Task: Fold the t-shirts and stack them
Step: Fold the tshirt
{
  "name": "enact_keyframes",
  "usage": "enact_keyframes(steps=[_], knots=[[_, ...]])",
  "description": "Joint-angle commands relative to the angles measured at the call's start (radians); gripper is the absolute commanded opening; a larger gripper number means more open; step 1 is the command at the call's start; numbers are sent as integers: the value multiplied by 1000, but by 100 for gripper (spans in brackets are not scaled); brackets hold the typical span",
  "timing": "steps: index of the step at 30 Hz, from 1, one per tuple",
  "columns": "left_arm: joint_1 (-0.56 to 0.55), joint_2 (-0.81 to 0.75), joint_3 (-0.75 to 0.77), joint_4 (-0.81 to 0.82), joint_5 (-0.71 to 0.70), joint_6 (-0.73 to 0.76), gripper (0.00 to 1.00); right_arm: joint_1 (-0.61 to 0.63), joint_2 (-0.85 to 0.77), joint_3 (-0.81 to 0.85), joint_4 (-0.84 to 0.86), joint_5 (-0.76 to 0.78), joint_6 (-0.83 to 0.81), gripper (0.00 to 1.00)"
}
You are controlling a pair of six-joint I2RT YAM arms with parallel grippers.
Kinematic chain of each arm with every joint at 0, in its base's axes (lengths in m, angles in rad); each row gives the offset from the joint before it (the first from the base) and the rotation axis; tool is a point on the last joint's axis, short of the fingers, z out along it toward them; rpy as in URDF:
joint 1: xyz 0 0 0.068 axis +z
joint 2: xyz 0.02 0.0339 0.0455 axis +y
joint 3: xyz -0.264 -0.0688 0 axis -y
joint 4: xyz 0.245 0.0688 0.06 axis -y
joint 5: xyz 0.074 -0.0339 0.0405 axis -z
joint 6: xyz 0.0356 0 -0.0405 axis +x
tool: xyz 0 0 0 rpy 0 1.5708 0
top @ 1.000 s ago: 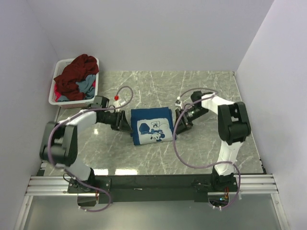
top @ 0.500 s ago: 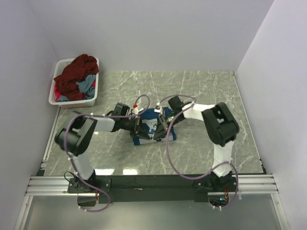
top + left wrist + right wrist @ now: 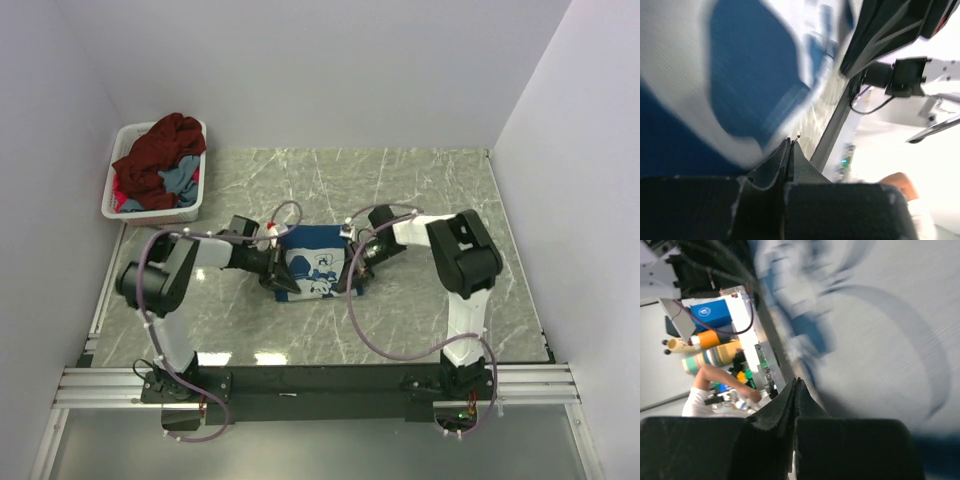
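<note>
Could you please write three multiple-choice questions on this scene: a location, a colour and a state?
1. Where does the white basket stand? A. at the table's far left corner B. far right corner C. near right corner
2. What colour is the folded t-shirt at the table's middle? A. maroon B. yellow C. blue
3. How do the left end effector's jaws stand? A. wide open B. shut C. half open
Answers: 1 A, seen from above; 2 C, blue with white print; 3 B, the wrist view shows them touching.
</note>
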Motion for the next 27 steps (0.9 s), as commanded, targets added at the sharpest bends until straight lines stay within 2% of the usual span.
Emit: enact_keyframes(steps=[1, 3, 6, 8, 9, 16, 19, 21, 24, 27], knots=[[24, -184, 50, -151, 8, 212, 3, -41, -175, 61, -125, 13, -100, 0], [39, -237, 73, -132, 8, 209, 4, -60, -201, 107, -66, 21, -30, 0], [41, -193, 139, -59, -9, 146, 3, -69, -148, 190, 23, 41, 54, 0], [53, -143, 174, -4, -51, 117, 2, -69, -106, 242, 92, 36, 146, 0], [61, -92, 185, 45, -55, 55, 3, -69, -66, 254, 178, 41, 179, 0], [137, 155, 280, 331, -95, -177, 3, -87, 158, 348, 447, 59, 403, 0], [174, 248, 345, 337, -110, -211, 3, -135, 251, 389, 459, 110, 472, 0], [193, 294, 377, 337, -114, -225, 3, -165, 305, 448, 372, 145, 446, 0], [196, 315, 397, 310, -123, -201, 3, -187, 305, 456, 359, 182, 434, 1], [196, 255, 368, 316, -118, -181, 4, -213, 269, 468, 312, 185, 412, 17]])
